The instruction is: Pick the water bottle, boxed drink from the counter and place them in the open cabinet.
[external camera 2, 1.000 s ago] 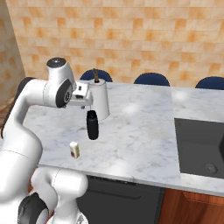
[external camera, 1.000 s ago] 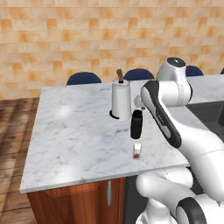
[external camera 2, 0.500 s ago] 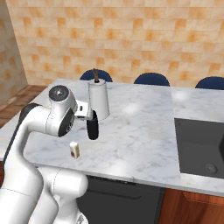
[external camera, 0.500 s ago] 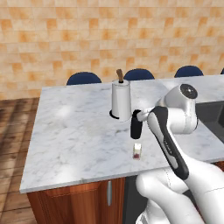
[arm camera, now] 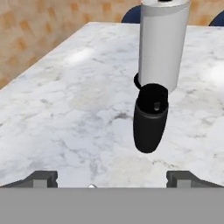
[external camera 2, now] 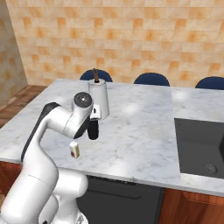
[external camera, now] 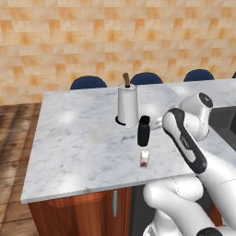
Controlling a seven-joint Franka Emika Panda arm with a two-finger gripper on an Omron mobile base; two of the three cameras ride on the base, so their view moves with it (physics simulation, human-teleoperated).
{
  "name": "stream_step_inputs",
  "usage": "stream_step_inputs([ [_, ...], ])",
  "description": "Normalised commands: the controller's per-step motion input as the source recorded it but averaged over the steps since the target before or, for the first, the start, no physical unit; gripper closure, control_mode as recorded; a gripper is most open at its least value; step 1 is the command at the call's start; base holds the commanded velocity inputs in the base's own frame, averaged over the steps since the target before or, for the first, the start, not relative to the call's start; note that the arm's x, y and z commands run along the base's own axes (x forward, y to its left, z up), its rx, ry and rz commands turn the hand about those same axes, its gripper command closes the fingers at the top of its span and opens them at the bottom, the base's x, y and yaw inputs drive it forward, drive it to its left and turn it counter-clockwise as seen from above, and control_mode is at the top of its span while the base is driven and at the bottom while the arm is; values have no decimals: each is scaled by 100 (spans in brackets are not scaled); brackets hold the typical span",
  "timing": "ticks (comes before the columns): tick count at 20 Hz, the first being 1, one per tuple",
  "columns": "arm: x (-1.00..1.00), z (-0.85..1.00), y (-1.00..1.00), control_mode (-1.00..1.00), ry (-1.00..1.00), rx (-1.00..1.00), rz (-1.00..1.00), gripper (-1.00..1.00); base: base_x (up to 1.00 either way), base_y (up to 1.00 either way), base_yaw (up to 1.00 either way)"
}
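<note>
The water bottle [external camera: 143,131] is a tall black cylinder standing on the marble counter [external camera: 78,138], just in front of the paper-towel roll [external camera: 127,105]. The boxed drink [external camera: 144,159], a small cream carton with a red mark, stands nearer the counter's front edge. In the hand view my gripper [arm camera: 113,178] is open, its dark fingertips [arm camera: 41,177] spread wide, with the water bottle [arm camera: 151,118] a short way ahead and slightly right of centre, untouched. From the right base view the water bottle [external camera 2: 92,130] is partly hidden behind my arm, and the boxed drink [external camera 2: 75,150] sits below it. The open cabinet is out of view.
The white paper-towel roll [external camera 2: 100,98] with its brown-tipped post stands right behind the bottle. A black sink [external camera 2: 201,140] is set into the counter at the right. Blue chair backs [external camera: 88,83] line the far side, and a wooden floor [external camera: 14,152] lies beyond the left edge.
My arm has folded down and forward, bringing the hand low to bottle height beside the water bottle. The jaws have spread slightly wider. Bottle, carton and roll have not moved.
</note>
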Motion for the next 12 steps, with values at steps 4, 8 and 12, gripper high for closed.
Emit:
stream_step_inputs([
  [4,16,0,-9,-100,15,1,17,-100,0,0,0],
  [8,8,-1,0,-100,16,0,15,-100,0,0,0],
  [12,1,-17,0,-100,10,-1,14,-100,0,0,0],
])
